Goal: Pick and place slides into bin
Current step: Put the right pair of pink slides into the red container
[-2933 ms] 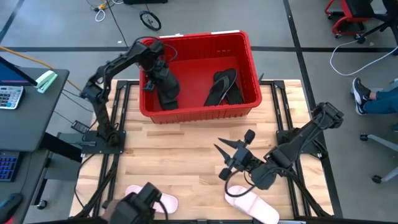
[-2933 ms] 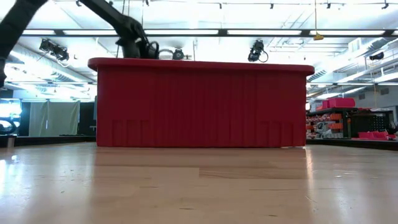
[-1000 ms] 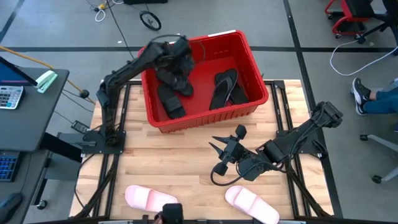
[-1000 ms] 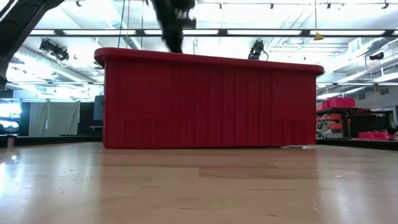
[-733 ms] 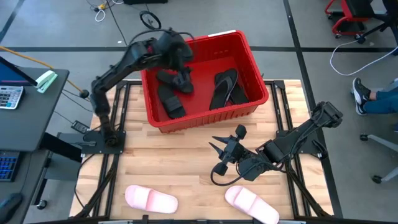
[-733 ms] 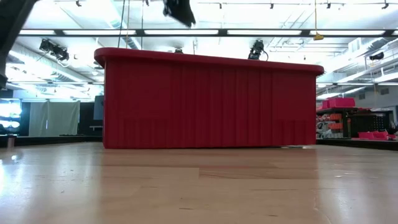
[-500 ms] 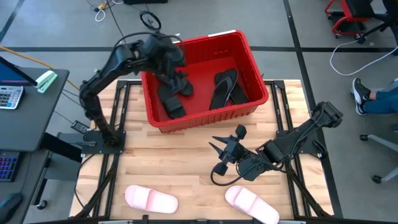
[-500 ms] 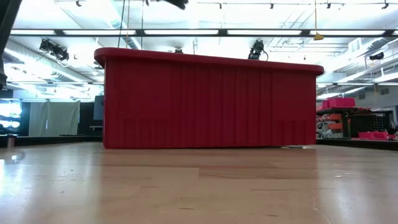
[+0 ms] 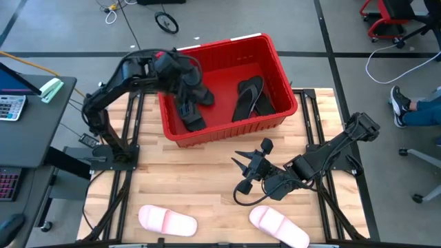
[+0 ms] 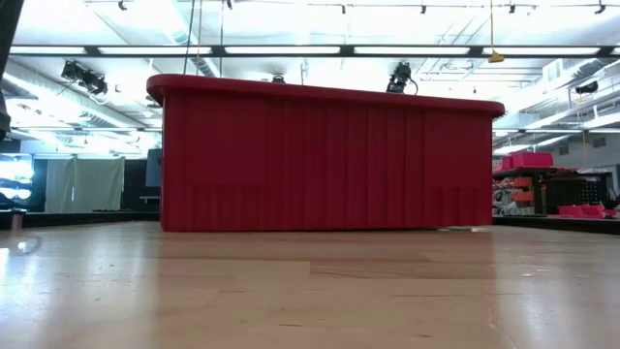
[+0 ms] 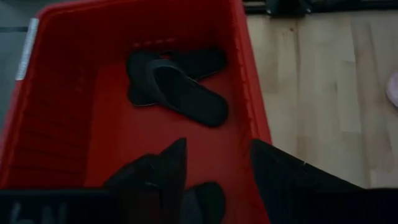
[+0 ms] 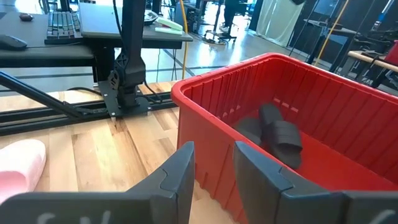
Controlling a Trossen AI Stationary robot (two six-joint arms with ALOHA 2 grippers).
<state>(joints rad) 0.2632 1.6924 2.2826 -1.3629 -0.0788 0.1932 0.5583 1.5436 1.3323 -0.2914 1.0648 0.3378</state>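
Hovering over the left end of the bin [image 9: 227,48]: left gripper [image 9: 185,93], fingers [image 11: 171,162] apart with nothing between them. Left wrist view looks down at a slant into the bin [image 11: 56,118], which sits at the far edge of the table [image 9: 207,172].

Four black slides in the bin:
- crossed pair [image 9: 251,96] toward the right end, same pair in the left wrist view [image 11: 177,84]
- two more [image 9: 193,114] at the left end, partly hidden under the left gripper; one pokes out just below the fingers in the left wrist view [image 11: 205,199]

Two pale pink slides on the table's near edge, well apart from the bin:
- one [image 9: 167,220] near-left
- one [image 9: 278,226] near-right, just beside the right gripper

Right gripper [image 9: 249,171] is well above the table, near-right of centre, between the bin and the pink slide, jaws spread, empty. Its wrist view faces the bin's wall [image 12: 211,118], with a pink slide's edge [image 12: 22,163] at the side.

Low view shows only the bin's near wall [image 10: 325,160] on the wood.
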